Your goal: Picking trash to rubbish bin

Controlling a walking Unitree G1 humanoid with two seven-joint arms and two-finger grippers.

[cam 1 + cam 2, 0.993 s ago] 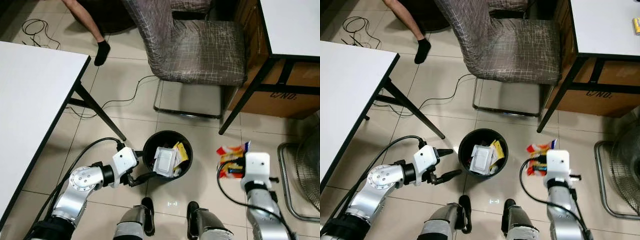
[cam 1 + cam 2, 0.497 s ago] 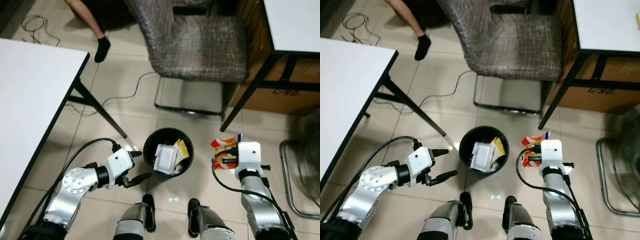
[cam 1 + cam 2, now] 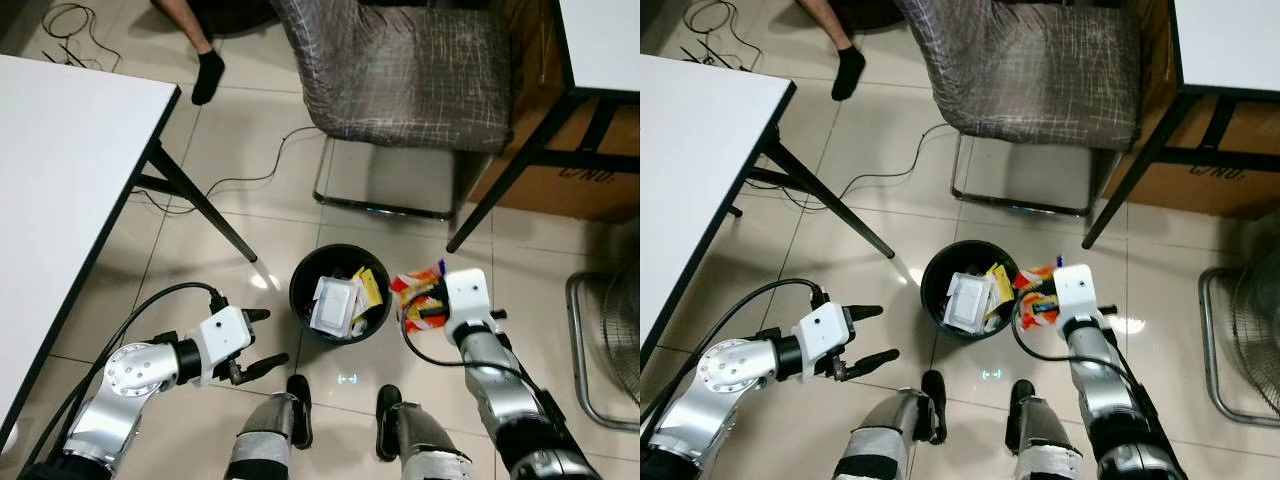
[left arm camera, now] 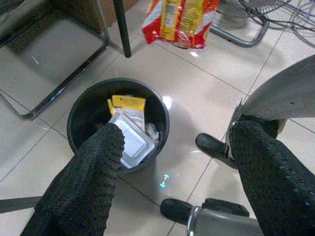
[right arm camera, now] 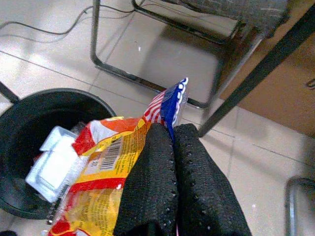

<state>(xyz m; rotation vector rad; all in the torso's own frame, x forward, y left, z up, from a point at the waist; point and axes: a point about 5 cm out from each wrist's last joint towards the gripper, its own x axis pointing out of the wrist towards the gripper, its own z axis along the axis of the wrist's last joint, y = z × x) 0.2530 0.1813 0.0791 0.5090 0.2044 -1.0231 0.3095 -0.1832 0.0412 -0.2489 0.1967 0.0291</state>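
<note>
The right gripper (image 5: 165,147) was clamped on the snack wrapper (image 3: 415,297), holding it at the rubbish bin's (image 3: 300,290) right rim, low centre of frame. Carry step, I'd say; next it needed to reach over the opening and release. The left gripper (image 3: 258,343) hung spread (idle). The wrapper's far side was hidden.

Partly cut-off black lettering, possibly "C/NO.", on a brown cardboard box (image 3: 590,185) at far right; a snack wrapper (image 5: 106,167) carries a barcode, digits unreadable.
</note>
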